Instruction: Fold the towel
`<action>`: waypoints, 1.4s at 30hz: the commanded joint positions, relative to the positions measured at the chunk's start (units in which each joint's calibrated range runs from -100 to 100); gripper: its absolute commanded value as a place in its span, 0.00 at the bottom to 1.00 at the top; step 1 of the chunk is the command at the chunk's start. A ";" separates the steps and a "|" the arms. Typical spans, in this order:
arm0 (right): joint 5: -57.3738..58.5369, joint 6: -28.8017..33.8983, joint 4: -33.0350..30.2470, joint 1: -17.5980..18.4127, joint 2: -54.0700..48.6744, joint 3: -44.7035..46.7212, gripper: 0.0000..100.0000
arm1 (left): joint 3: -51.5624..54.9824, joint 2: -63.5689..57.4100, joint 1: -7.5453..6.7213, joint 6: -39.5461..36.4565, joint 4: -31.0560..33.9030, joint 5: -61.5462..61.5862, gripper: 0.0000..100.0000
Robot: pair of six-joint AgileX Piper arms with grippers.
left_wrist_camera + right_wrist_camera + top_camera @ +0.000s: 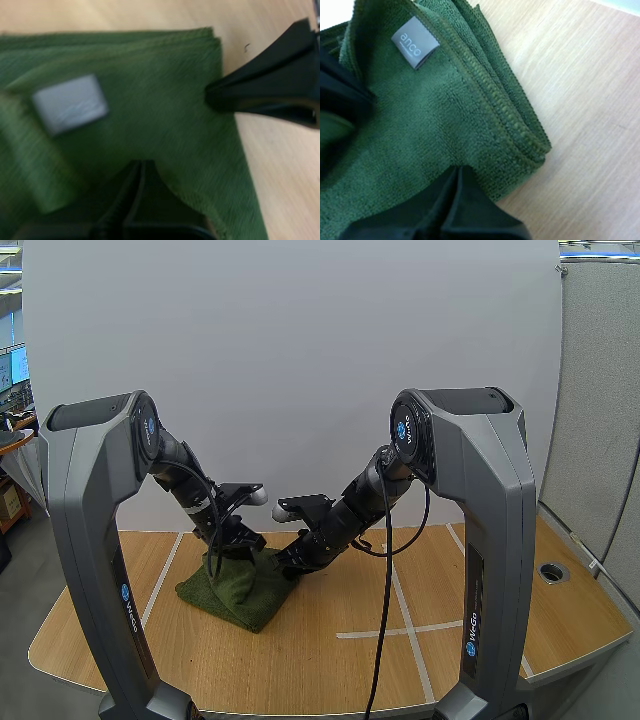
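Note:
A dark green towel [235,588] lies folded in several layers on the wooden table, left of centre. Its grey label [415,42] faces up, also seen as the label [70,103] in the left wrist view. My left gripper [226,546] is down at the towel's far left part. Its fingers [140,200] lie together as one wedge, tip on the cloth. My right gripper [290,560] meets the towel's far right edge, with its fingers [457,205] likewise together and the tip resting on the top layer. The left pair holds a lifted flap of the towel.
White tape lines [400,625] cross the bare wooden table [480,590] to the right of the towel. A round hole [552,571] sits near the table's right edge. A white wall stands behind.

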 commanded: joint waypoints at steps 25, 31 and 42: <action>2.40 0.05 -1.30 -0.18 0.05 0.41 0.00 | 5.50 -11.88 16.17 7.22 5.90 15.43 0.00; 2.94 0.05 -1.57 -0.18 0.05 0.41 0.00 | 4.73 -16.48 18.86 11.52 0.85 15.43 0.00; 3.29 0.49 -1.83 -0.18 0.05 0.41 0.00 | 5.43 -24.73 16.55 13.24 -7.88 15.43 0.00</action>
